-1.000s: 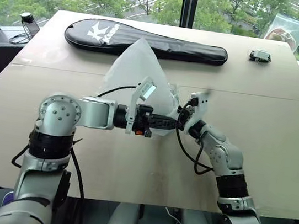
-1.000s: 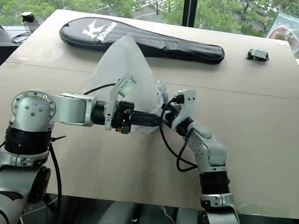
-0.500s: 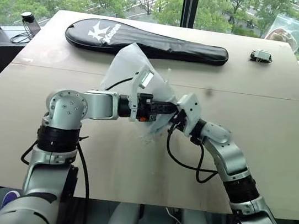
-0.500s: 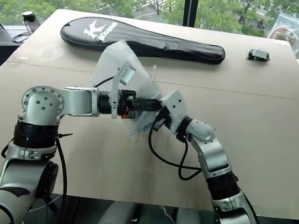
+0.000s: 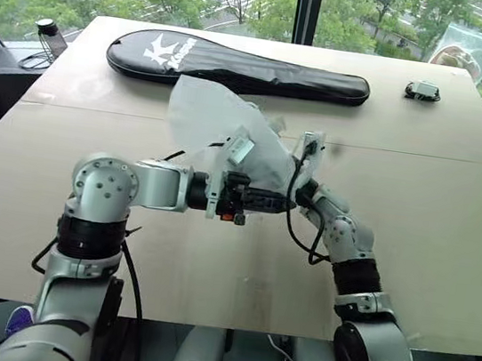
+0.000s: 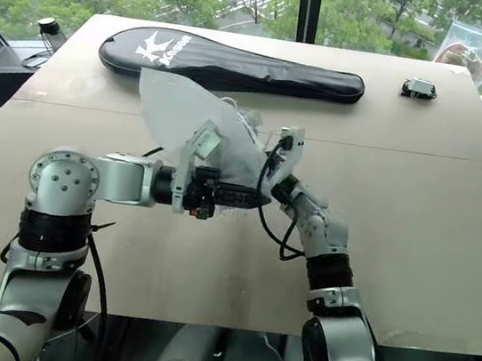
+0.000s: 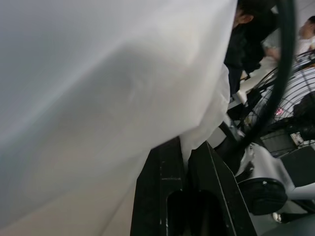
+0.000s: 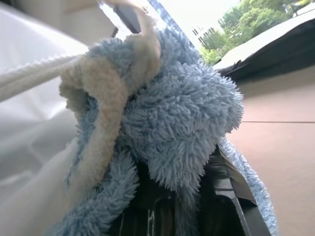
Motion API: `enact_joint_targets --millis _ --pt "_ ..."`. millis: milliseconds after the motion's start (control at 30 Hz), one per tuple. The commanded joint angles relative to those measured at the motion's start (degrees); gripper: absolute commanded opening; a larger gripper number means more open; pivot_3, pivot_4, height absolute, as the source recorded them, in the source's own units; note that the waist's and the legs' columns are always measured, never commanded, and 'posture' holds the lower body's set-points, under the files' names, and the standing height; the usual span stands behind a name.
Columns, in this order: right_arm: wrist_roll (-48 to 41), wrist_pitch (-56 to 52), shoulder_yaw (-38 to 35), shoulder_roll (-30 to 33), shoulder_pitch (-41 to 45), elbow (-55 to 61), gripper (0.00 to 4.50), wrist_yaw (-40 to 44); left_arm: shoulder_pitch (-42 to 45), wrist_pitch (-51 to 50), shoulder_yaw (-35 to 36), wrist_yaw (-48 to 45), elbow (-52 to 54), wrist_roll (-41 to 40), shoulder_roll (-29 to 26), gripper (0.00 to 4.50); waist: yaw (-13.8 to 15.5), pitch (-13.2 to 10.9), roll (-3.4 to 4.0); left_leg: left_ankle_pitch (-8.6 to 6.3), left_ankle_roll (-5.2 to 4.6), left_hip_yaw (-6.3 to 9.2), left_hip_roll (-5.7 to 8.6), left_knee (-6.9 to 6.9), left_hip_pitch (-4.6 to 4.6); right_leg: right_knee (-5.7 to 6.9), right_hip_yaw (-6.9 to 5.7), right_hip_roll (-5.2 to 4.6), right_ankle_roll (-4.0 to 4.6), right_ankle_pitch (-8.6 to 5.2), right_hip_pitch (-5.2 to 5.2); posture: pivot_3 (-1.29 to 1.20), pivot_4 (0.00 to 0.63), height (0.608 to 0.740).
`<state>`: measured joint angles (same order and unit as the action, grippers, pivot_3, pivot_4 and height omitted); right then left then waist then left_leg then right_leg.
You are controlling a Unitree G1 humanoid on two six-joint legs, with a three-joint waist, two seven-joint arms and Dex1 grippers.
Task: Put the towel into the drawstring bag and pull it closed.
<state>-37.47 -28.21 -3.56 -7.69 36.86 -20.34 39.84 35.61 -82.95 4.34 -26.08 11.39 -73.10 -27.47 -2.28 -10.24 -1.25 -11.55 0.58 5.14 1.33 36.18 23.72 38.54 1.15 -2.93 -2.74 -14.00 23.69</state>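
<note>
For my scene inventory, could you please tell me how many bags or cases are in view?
3: the drawstring bag held up mid-table by the left gripper, the black racket case behind it, and a clear zip bag leaning at the table's far right. Others may be hidden.

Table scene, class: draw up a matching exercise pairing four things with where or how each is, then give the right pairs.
Things:
1. towel
2. drawstring bag
3. racket case
4. zip bag

States:
A. long and black, lying flat near the table's far edge
B. clear, propped by the window at the far right corner
C. light blue, clamped in the right end effector
D. translucent white, pinched by the left end effector

Pairs: 1-C, 2-D, 3-A, 4-B
</note>
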Motion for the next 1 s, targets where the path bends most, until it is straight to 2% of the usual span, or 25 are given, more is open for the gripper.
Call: enact_joint_targets --millis 33,167,267,367,400,467,500,600,767,1000 --pt "-2.96 -1.22 -0.15 -3.52 3.00 2.89 0.03 -0.12 -0.36 -1.23 -0.39 -0.39 2.18 -1.96 -0.26 0.00 -0.17 0.00 0.00 0.00 0.00 -0.01 0.01 0.00 -0.01 0.00 0.03 0.00 0.00 0.00 0.00 0.00 0.150 0.740" --pt "-0.53 -2.66 2.42 -0.89 -0.28 7.74 0.03 -2.17 0.18 0.62 3.57 1.22 0.65 -3.71 0.08 0.00 -0.24 -0.01 0.02 0.00 0.00 -0.03 0.03 -0.01 -0.02 0.00 0.08 0.05 0.00 0.00 0.02 0.00 0.150 0.740" --pt "5.40 -2.17 6.19 4.00 -5.21 15.08 0.03 -4.68 3.13 3.26 10.38 7.11 -7.03 -12.55 1.07 0.00 0.02 0.00 0.00 0.00 0.00 0.02 -0.02 -0.01 -0.01 0.00 0.04 0.02 -0.01 -0.01 0.02 0.00 0.150 0.740" --pt "13.25 0.98 9.44 8.14 -7.17 18.29 0.03 -8.58 4.10 4.05 11.84 10.87 -10.52 -18.35 -0.17 0.00 0.08 0.00 0.00 0.00 -0.01 0.04 0.05 0.04 0.02 -0.01 0.00 -0.06 -0.03 -0.01 0.01 0.00 0.150 0.740" --pt "13.14 0.10 8.97 8.34 -7.48 18.67 0.03 -9.73 4.18 4.27 11.83 11.83 -11.11 -19.35 -0.51 0.00 0.05 0.00 0.00 0.00 -0.01 0.03 0.08 0.04 0.02 -0.01 0.03 -0.08 -0.03 -0.01 0.01 0.00 0.150 0.740" --pt "12.94 -1.49 9.38 9.80 -8.25 21.03 0.86 -9.39 4.17 4.33 11.21 12.90 -12.08 -20.96 -1.12 0.00 0.01 0.00 0.00 0.00 -0.01 0.02 0.07 0.04 0.01 -0.01 0.05 -0.08 -0.03 -0.01 0.02 0.00 0.150 0.740" --pt "13.09 -2.09 9.20 9.89 -8.32 22.01 1.11 -10.43 4.13 4.33 10.74 12.94 -12.29 -20.80 -1.24 0.00 -0.05 0.00 0.00 0.00 -0.01 0.01 0.08 0.04 0.01 0.00 0.05 -0.07 -0.03 -0.01 0.02 0.00 0.150 0.740" --pt "14.02 -4.35 9.87 10.66 -8.41 24.69 2.52 -12.43 4.29 5.19 10.22 13.38 -13.77 -20.60 -0.77 0.00 -0.12 0.00 0.00 0.00 0.00 0.02 0.06 0.02 0.00 0.01 0.04 0.00 -0.02 -0.01 0.03 0.00 0.150 0.740" --pt "15.51 -8.80 10.97 13.69 -9.41 29.61 2.52 -14.11 5.26 7.00 10.96 13.30 -18.07 -19.68 -1.04 0.00 0.05 0.00 0.00 0.00 0.00 0.00 0.07 0.02 0.01 0.00 0.04 -0.02 -0.02 -0.01 0.02 0.00 0.150 0.740" --pt "11.54 -15.48 8.04 19.00 -13.62 40.28 2.52 -13.81 6.85 5.84 11.25 9.88 -23.51 -17.77 -3.64 0.00 0.08 0.00 0.00 0.00 -0.01 -0.02 0.09 0.02 0.04 -0.02 -0.02 -0.02 -0.02 -0.01 0.02 0.00 0.150 0.740"
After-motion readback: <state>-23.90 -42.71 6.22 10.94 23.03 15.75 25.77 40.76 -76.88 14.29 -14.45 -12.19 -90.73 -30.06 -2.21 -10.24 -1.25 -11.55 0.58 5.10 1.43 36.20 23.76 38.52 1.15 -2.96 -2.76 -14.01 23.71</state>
